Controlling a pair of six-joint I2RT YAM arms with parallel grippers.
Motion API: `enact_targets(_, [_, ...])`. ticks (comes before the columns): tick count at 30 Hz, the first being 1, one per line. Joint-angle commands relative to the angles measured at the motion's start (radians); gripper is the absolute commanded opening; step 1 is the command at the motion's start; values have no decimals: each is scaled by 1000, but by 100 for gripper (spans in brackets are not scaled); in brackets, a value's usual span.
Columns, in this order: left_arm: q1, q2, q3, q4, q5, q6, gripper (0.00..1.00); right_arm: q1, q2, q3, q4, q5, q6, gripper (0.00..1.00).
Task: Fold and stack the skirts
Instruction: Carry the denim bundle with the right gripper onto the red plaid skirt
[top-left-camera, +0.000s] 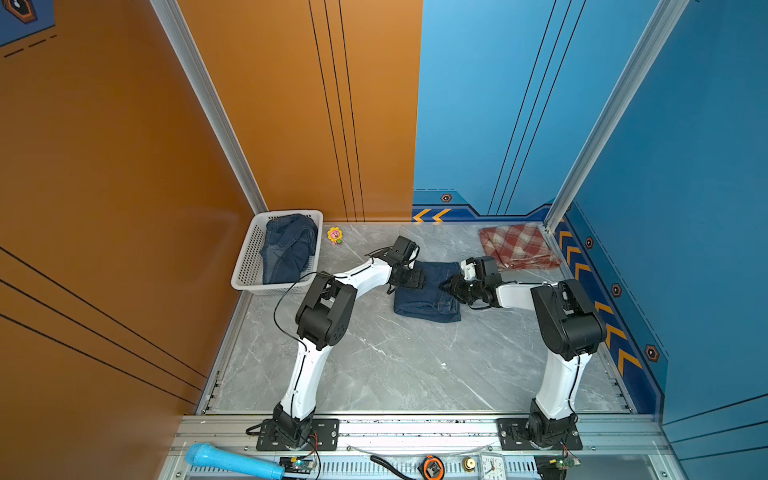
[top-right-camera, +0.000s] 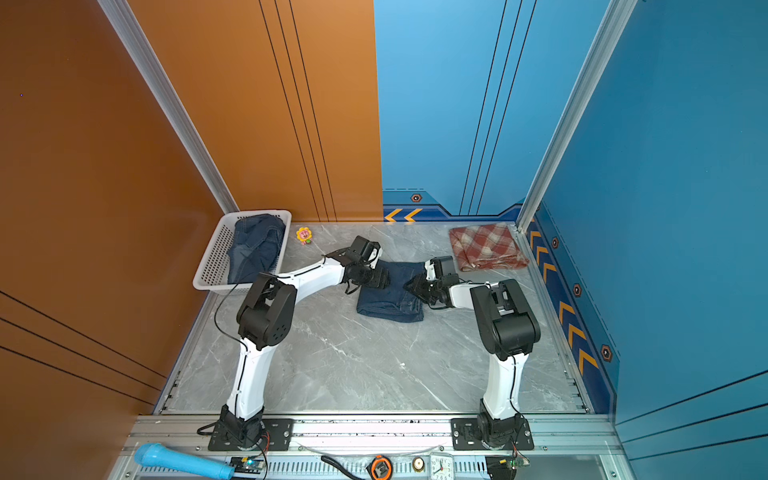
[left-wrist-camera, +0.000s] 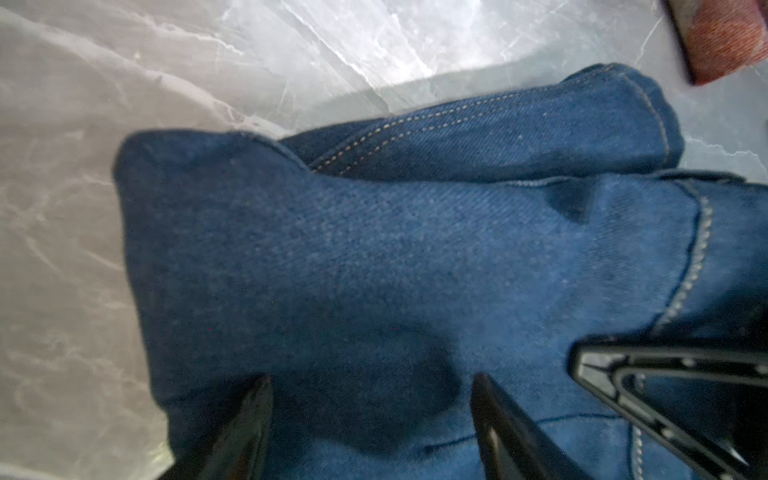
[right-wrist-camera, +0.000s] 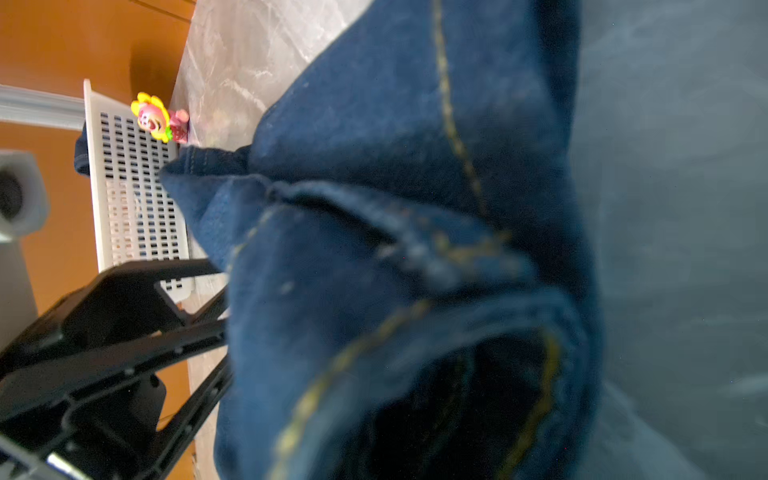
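- Nearest the lens, a blue microphone (top-left-camera: 232, 461) lies on the metal rail (top-left-camera: 415, 428) in front of the arm bases (a tape measure (top-left-camera: 434, 467) and a small clock (top-left-camera: 492, 466) sit further along).
- At the far left of the grey marble worktop (top-left-camera: 395, 365), a white perforated basket (top-left-camera: 249, 257) holds a crumpled denim skirt (top-left-camera: 289, 249), heaped inside up to the rim.
- Just beside the basket's far corner stands a little yellow flower toy (top-left-camera: 335, 235).
- The left end effector (top-left-camera: 417, 279) is at the left edge of the folded denim skirt (top-left-camera: 424, 299). In the left wrist view its fingers (left-wrist-camera: 253, 419) are spread apart over the cloth, with nothing pinched between them.
- That folded skirt lies mid-worktop, between the two end effectors.
- The right end effector (top-left-camera: 446, 286) meets the skirt's right edge. In the right wrist view bunched denim rises over the gap and hides both fingers, so it seems to be pinching the hem.
- In the far right corner lies the plaid skirt (top-left-camera: 517, 247), folded flat, near the denim one but apart from it.
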Motion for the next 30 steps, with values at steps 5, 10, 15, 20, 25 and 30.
enact_targets(5, [-5,27,9,-66,38,-15,76,30,-8,66,-56,-13,45,0])
enact_targets(10, [-4,-105,-18,-36,36,-26,79,5,-116,83,-48,13,106,0])
enact_targets(15, [-10,-302,-160,93,-13,-41,85,-54,-237,144,-136,64,131,0])
enact_targets(20, [-23,-441,-292,184,-76,-48,96,-139,-322,226,-202,132,164,0])
enact_targets(25, [-55,-464,-368,244,-56,-58,99,-244,-354,318,-208,203,223,0])
enact_targets(30, [-94,-437,-374,246,-37,-65,100,-330,-336,421,-222,306,278,0])
